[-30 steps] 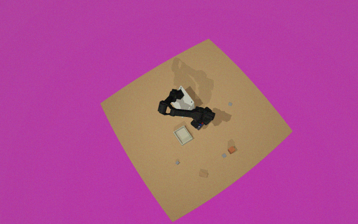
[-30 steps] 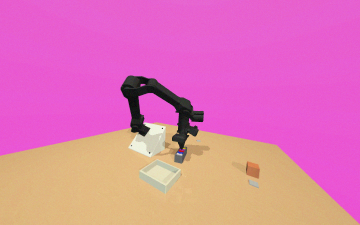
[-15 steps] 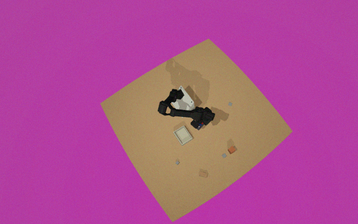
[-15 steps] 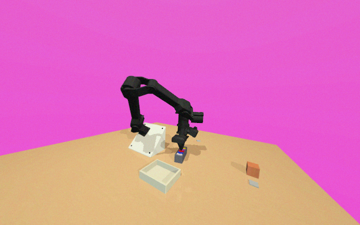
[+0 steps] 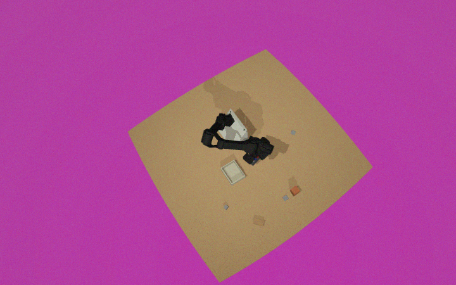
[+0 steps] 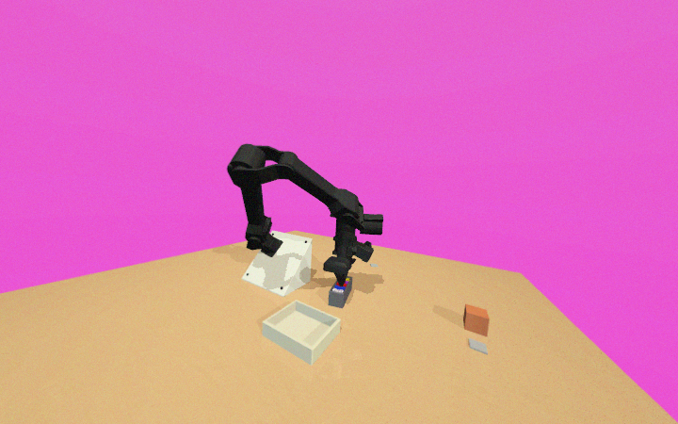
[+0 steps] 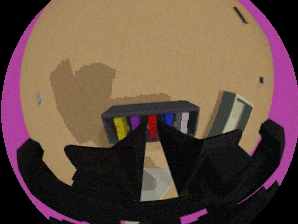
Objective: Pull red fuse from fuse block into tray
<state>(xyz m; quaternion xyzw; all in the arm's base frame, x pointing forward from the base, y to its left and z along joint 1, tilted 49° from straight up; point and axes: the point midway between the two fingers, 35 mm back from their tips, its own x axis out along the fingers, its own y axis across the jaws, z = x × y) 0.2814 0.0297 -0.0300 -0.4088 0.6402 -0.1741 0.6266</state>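
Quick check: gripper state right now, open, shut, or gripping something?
Gripper: narrowly open, holding nothing, poised right at the red fuse in the block.

Five fuses (image 7: 152, 124), one tray (image 6: 301, 331), one orange cube (image 6: 475, 319), perhaps three grey tiles (image 5: 285, 197)

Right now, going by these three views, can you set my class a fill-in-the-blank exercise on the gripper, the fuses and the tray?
1. The gripper has its fingers slightly apart and holds ____.
2. The red fuse sits in the fuse ____, in a row with the other fuses.
3. The tray is ____.
4. The box standing far from the arm is ____ in colour.

Missing words: nothing; block; empty; orange.
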